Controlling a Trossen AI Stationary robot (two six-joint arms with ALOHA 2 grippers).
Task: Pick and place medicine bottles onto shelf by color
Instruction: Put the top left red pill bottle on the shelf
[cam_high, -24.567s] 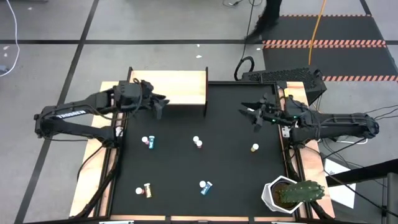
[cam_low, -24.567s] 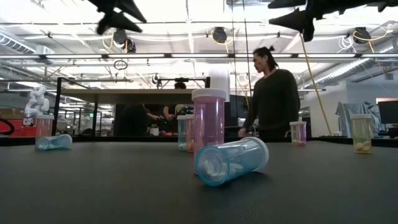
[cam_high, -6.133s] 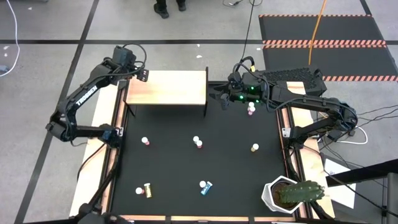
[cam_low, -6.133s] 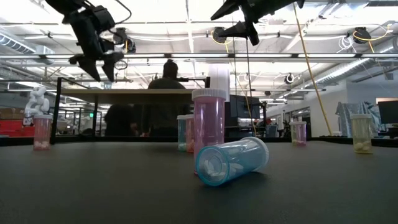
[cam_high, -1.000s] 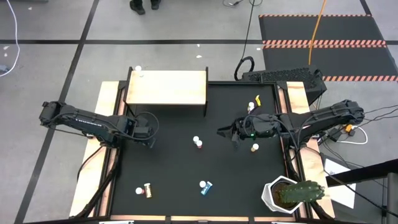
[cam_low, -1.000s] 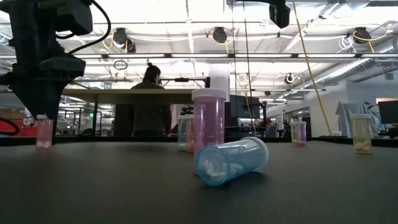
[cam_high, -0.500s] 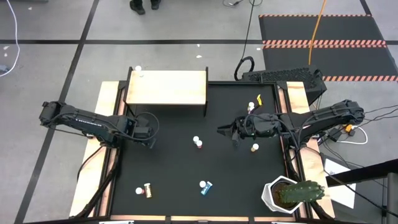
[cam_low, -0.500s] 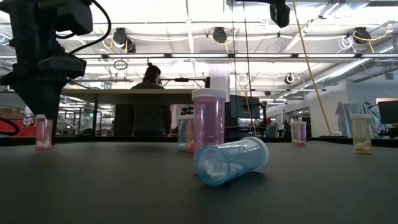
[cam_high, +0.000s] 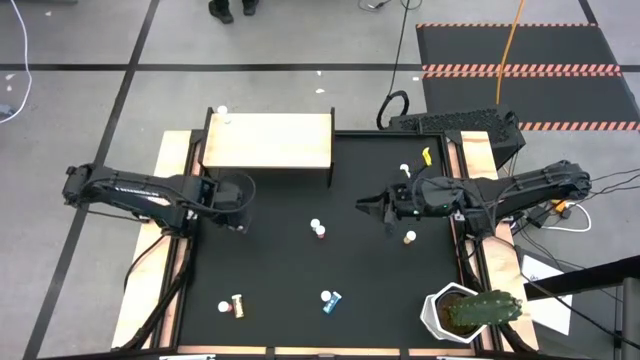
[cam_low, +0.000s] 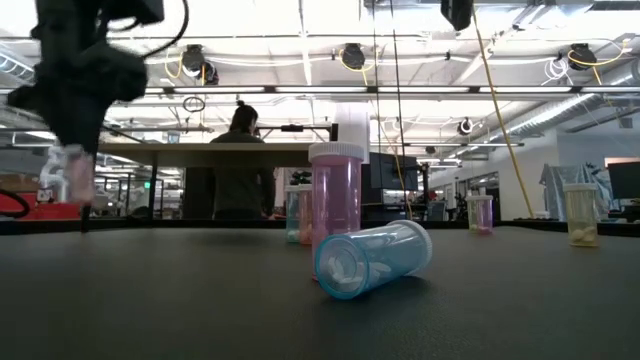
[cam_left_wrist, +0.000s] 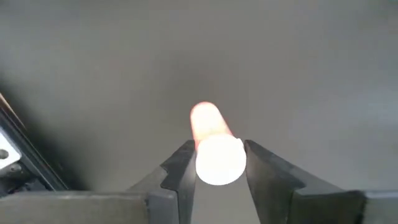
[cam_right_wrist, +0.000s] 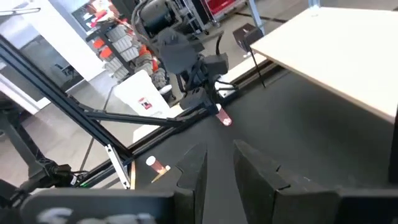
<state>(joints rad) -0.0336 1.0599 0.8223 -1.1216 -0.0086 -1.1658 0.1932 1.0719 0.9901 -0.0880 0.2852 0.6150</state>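
High view shows one white-capped bottle (cam_high: 222, 112) already on the shelf (cam_high: 268, 140), while the left gripper (cam_left_wrist: 217, 168) clasps a pink bottle (cam_left_wrist: 211, 140) near the table's left edge, the right gripper (cam_high: 368, 206) hovers empty with narrowly parted fingers, and several remain.

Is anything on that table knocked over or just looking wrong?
Yes. Two bottles lie on their sides near the table's front edge: a blue bottle and a yellow-tan bottle. The other bottles on the mat stand upright. The left gripper holds a pink bottle by its cap.
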